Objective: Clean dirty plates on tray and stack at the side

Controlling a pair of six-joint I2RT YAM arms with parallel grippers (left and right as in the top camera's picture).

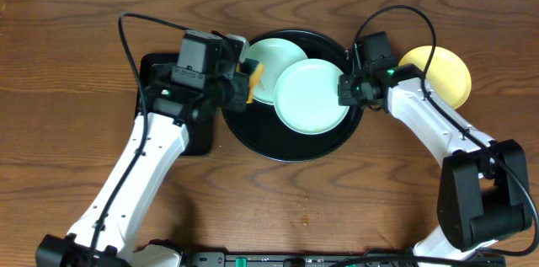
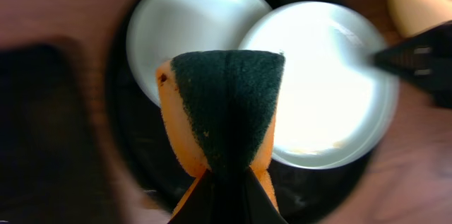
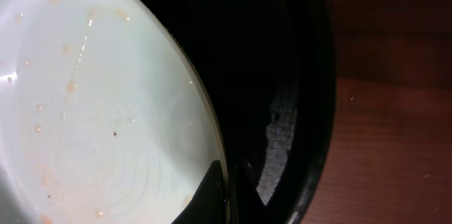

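Judged round pale mint-blue plate (image 1: 312, 96) light, hard, slippery; best held by its thin rim. Saw left pincer (image 2: 226, 176) pinching orange-and-green sponge (image 2: 226, 104); could not tell grip of right pincer (image 1: 347, 90).

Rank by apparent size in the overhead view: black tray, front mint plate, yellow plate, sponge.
Largest first:
black tray
front mint plate and yellow plate: too alike to split, yellow partly hidden
sponge, smallest

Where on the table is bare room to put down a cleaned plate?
Bare wood lies in front of the round tray, between both arms, and left of the rectangular tray. The round tray is crowded: two overlapping mint plates, sponge, left gripper, right gripper.
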